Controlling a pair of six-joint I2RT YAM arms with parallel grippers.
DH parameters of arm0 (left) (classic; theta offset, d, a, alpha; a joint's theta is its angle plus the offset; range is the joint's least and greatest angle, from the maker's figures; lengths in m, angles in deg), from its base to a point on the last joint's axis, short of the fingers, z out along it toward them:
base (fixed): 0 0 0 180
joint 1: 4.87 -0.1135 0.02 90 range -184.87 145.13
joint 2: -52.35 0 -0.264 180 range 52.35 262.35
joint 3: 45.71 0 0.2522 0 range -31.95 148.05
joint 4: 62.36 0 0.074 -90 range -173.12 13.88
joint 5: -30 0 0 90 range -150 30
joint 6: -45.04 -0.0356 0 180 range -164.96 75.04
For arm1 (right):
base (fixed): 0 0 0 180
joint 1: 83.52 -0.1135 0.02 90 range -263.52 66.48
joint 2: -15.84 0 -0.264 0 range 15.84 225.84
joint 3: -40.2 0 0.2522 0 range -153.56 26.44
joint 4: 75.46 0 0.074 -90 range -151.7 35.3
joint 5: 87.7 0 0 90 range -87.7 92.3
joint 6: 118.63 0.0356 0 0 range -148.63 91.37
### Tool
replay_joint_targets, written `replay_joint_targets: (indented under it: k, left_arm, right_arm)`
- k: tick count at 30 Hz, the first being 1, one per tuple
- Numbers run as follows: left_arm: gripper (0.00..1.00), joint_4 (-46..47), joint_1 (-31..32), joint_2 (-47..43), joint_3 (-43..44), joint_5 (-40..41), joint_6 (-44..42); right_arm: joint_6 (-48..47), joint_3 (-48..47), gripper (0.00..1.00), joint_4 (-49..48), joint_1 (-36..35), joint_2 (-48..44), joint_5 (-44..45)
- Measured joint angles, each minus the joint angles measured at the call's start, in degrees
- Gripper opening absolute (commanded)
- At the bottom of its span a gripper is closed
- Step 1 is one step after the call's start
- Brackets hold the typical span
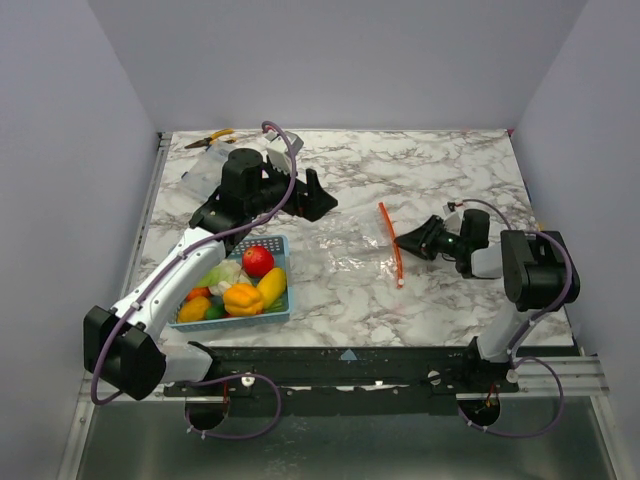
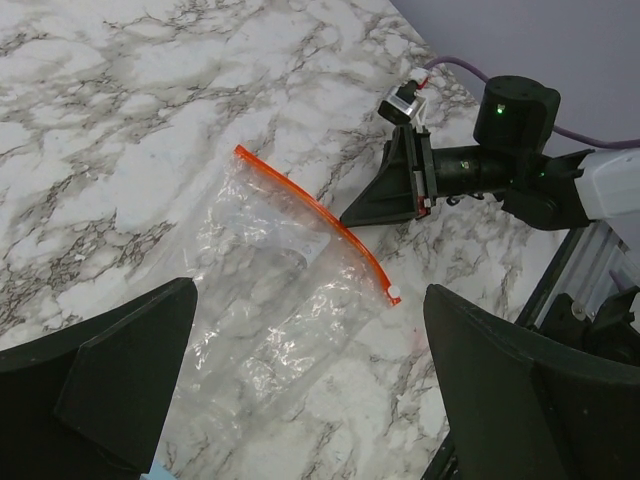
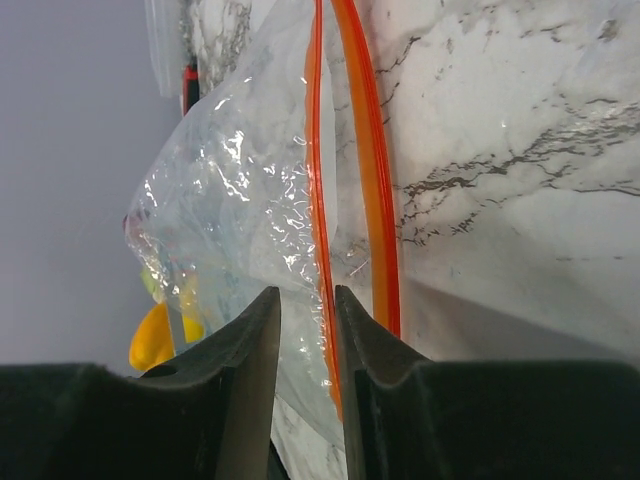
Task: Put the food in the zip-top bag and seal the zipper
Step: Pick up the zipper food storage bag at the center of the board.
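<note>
The right gripper [image 3: 307,298] pinched narrow on one lip of the zipper [image 3: 318,150], at three o'clock of the mid-table zip-top bag [image 2: 270,300]. The left gripper [image 2: 308,290] hovered wide and empty. The food [image 1: 245,285] lay in the basket [image 1: 283,312] at eight o'clock. This looked like mouth-opening; next, the left likely needed to fetch a piece.

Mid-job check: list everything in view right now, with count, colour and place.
zip-top bag: one, clear, flat mid-table, nothing seen inside
zipper: one, red-orange, along the bag's right edge
basket: one, blue, near-left of table; some pieces inside partly hidden
tomato: one, red, in the basket
pepper: one, yellow-orange, in the basket
banana: one, yellow, in the basket
cauliflower: one, white, in the basket
clear box: one, transparent, far-left corner
hand tool: one, yellow-orange handle, far-left edge
table: one, grey-veined marble
left pincer: one, black, open, above the table beyond the bag
right pincer: one, black, shut on the bag's mouth
</note>
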Motion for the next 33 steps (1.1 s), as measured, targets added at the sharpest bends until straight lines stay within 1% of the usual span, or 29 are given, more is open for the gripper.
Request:
replay_joint_targets:
  k: [6,8,12,21,22,27,29,30,32,33]
  left_arm:
    - [0.99,-0.02,0.00,0.15,0.02,-0.28,0.00]
    - [0.99,-0.02,0.00,0.15,0.02,-0.33,0.00]
    - [0.99,-0.04,0.00,0.15,0.07,-0.46,0.04]
    - [0.99,-0.26,0.00,0.15,0.33,-0.50,0.07]
    - [0.99,-0.26,0.00,0.15,0.33,-0.50,0.07]
    - [0.98,-0.28,0.00,0.15,0.33,-0.57,0.17]
    - [0.99,-0.28,0.00,0.15,0.33,-0.63,0.22]
    - [0.99,-0.28,0.00,0.15,0.33,-0.63,0.24]
    - [0.99,-0.26,0.02,0.15,0.33,-0.66,0.37]
    - [0.99,-0.28,0.04,0.15,0.33,-0.66,0.42]
  right_arm:
    - [5.66,0.81,0.29,-8.70,-2.21,3.48,-1.27]
    - [8.13,1.29,0.30,-12.37,-3.19,4.70,-1.68]
    - [10.99,1.40,0.32,-16.59,-5.25,6.49,-1.95]
    - [13.27,0.66,0.33,-19.58,-7.80,9.22,-1.84]
    - [13.35,0.50,0.31,-19.61,-7.91,9.35,-1.81]
    - [14.86,-0.02,0.09,-20.94,-9.92,9.66,-1.16]
    - [16.26,-0.02,0.03,-21.99,-10.69,9.35,-0.96]
    - [16.63,0.00,0.00,-22.05,-10.93,8.85,-0.94]
    - [16.61,-0.04,0.00,-20.81,-11.21,6.58,-0.96]
    - [15.87,-0.37,0.00,-18.53,-11.21,4.63,-0.94]
